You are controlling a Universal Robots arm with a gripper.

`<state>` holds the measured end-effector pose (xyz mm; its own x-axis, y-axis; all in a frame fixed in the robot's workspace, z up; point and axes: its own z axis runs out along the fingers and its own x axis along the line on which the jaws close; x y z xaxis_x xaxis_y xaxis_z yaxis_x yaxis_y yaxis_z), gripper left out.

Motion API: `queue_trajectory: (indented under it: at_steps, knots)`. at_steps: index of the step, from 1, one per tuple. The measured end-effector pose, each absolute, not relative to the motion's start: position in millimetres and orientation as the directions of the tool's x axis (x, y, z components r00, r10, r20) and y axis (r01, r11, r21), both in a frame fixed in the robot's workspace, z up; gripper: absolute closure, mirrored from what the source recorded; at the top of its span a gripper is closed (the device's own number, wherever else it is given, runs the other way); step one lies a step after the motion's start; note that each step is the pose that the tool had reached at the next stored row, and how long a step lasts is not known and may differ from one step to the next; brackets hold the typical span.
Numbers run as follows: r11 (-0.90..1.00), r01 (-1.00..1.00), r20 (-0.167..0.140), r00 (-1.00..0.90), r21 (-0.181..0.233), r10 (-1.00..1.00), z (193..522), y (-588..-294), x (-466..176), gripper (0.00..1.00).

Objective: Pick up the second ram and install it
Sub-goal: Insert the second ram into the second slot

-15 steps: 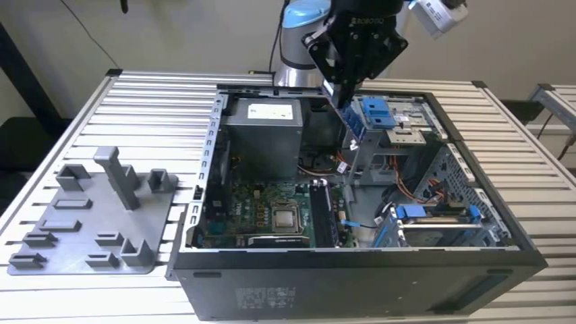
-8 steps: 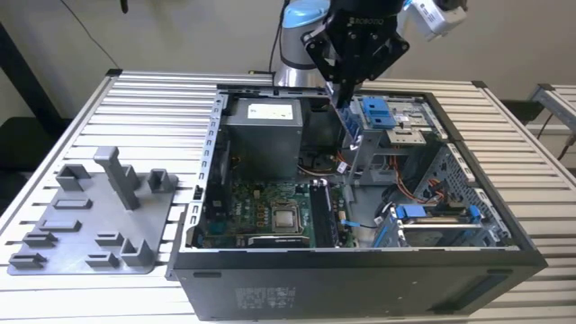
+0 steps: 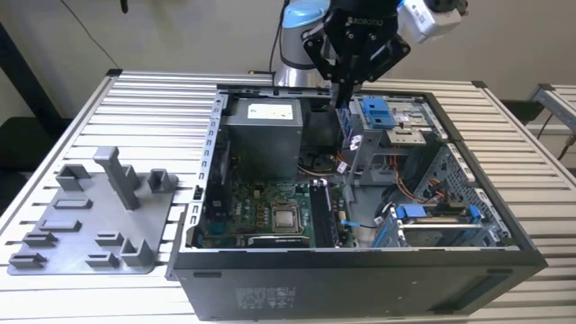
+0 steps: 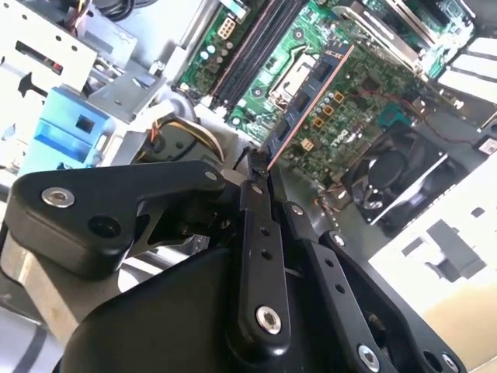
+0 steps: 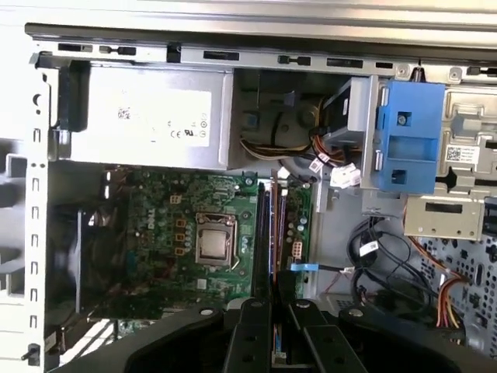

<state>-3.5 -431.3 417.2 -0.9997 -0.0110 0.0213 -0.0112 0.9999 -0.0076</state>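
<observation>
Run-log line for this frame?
phase: carrying | gripper: shut on second ram | position: over open PC case, motherboard below | ram: not yet seated

In the second wrist view, the pincer (image 4: 262, 177) hides the held end of the second ram (image 4: 317, 84).

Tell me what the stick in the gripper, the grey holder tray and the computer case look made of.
The second ram, clamped in the gripper: blue circuit board with black chips and a coppery edge, probably laminate. The grey holder tray: uniform matte grey, likely plastic. The computer case: dark painted outside, bare silvery inside; folded edges suggest sheet metal.
</observation>
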Motion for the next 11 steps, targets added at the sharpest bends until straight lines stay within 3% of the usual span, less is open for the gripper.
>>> queue_trajectory:
  at_steps: [11]
  knots:
    - [0.994,0.107,0.021,-0.994,-0.007,0.107,416.8,-431.3,-3.5,0.85]
